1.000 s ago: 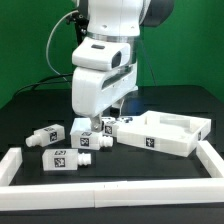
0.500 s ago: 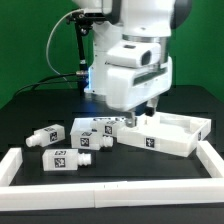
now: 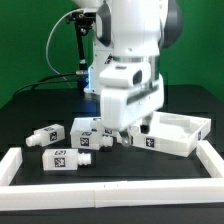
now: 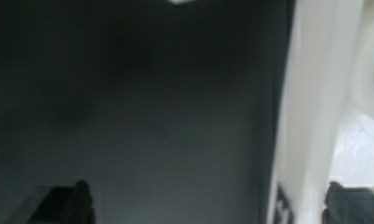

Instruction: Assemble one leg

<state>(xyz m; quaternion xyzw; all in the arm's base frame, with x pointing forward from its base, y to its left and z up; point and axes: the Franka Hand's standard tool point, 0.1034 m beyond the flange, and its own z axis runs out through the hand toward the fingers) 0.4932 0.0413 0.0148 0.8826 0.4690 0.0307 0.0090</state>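
Several legs [image 3: 60, 157] lie loose on the black table [image 3: 25, 115], all to the exterior view's left of the panel [image 3: 172, 144]. I count about five. The closest sits just beside the panel's end wall and the farthest is well apart from it. The legs show in the exterior view alone.

That view also gives me the arm's big white body standing over the panel's end on the exterior view's left. The gripper [image 3: 136, 128] is low by that end. The hand covers the jaws there, so I cannot tell their state from this view. A white rail [image 3: 110, 171] runs along the table in front of the panel.

The wrist view settles it. The dark fingertips [image 4: 63, 205] stand wide apart, clamped on nothing. Between them I see bare table and one white wall of the panel, blurred.

Labels: black-and-white square marker tags [image 3: 150, 140] sit on the panel's front wall and on the legs. The patterns are too small for me to read.
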